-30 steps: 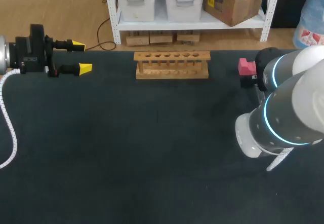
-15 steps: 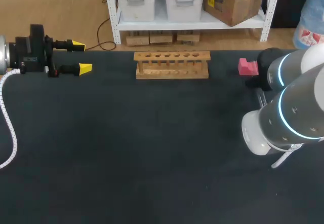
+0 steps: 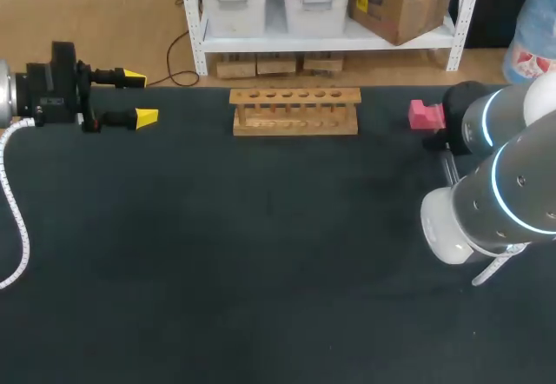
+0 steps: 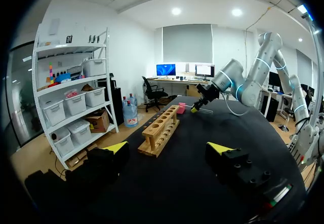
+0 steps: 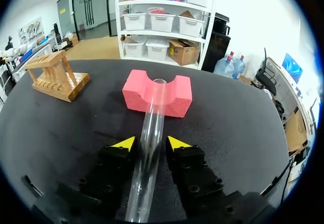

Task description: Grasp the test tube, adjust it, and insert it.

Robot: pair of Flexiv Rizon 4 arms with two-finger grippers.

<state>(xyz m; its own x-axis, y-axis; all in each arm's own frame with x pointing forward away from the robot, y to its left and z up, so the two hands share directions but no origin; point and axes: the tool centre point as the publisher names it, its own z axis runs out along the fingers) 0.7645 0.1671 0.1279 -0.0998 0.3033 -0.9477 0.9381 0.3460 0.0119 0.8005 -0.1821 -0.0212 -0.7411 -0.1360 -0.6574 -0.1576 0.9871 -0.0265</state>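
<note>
1. Head view: high and behind, looking steeply down on the table (image 3: pixel 261 254); the left arm (image 3: pixel 52 93) enters at the left edge of the frame, the right arm (image 3: pixel 495 193) at the right edge
2. Left wrist view: low, near the tabletop, facing out past the left gripper (image 4: pixel 168 148) across the table towards the right arm
3. Right wrist view: close above the table, facing along the right gripper (image 5: pixel 151 143) and the test tube (image 5: pixel 152 112) in it
4. All three views share the wooden rack (image 3: pixel 294 111) and the pink block (image 3: pixel 423 115)

One test tube (image 5: pixel 150 133), one wooden rack (image 3: pixel 294 111), one pink block (image 3: pixel 423 115), two hands: left hand (image 3: pixel 141 97), right hand (image 5: pixel 151 143).
</note>
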